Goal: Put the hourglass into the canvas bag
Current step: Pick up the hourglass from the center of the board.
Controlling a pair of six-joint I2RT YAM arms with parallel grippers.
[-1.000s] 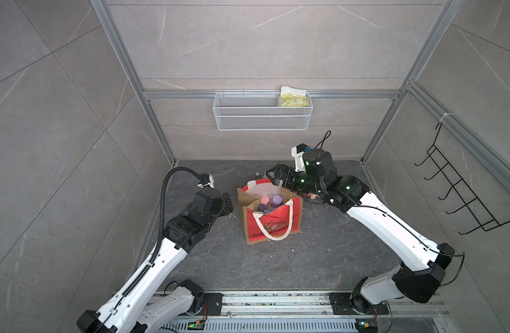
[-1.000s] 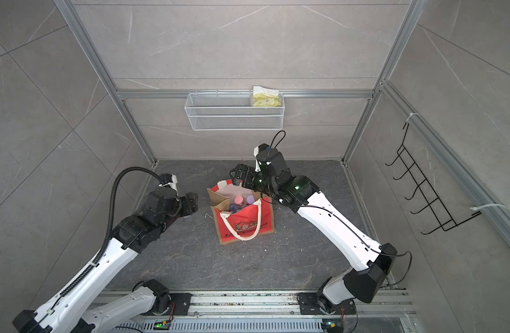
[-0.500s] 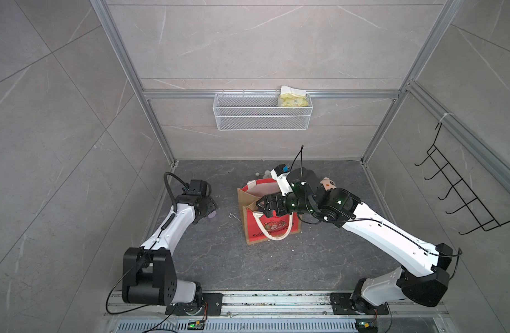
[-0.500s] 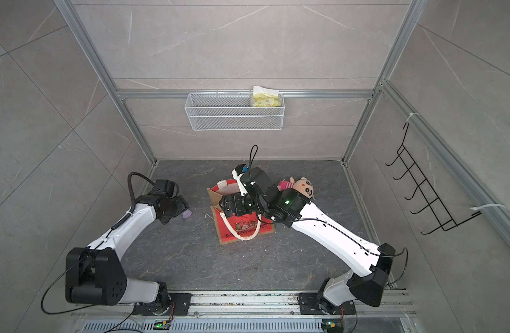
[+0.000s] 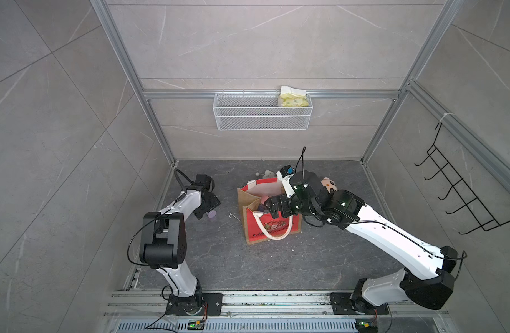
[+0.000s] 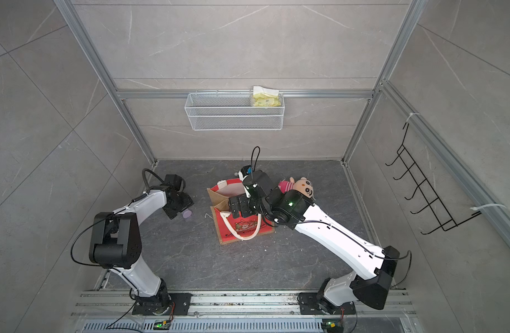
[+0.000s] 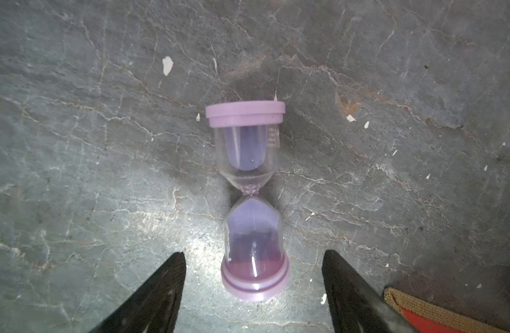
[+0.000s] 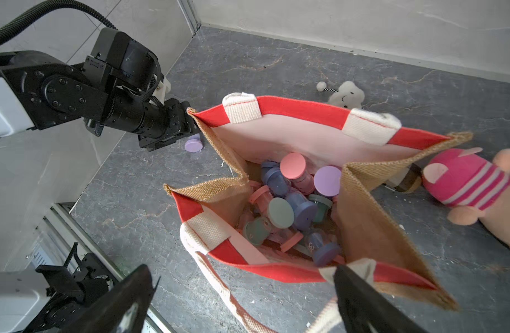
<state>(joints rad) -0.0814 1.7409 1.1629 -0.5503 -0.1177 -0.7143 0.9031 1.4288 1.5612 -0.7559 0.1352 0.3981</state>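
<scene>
While the purple hourglass (image 7: 249, 199) lies on its side on the stone floor (image 7: 104, 144), a little apart from the canvas bag (image 8: 305, 115), my left gripper (image 7: 253, 252) hovers low over it, empty, jaws spread either side of one end cap, lined up to pinch it, I judge. My right gripper (image 8: 242, 268) hangs wide open at the bag's mouth, perhaps to steady it; other hourglasses (image 8: 281, 212) lie inside
</scene>
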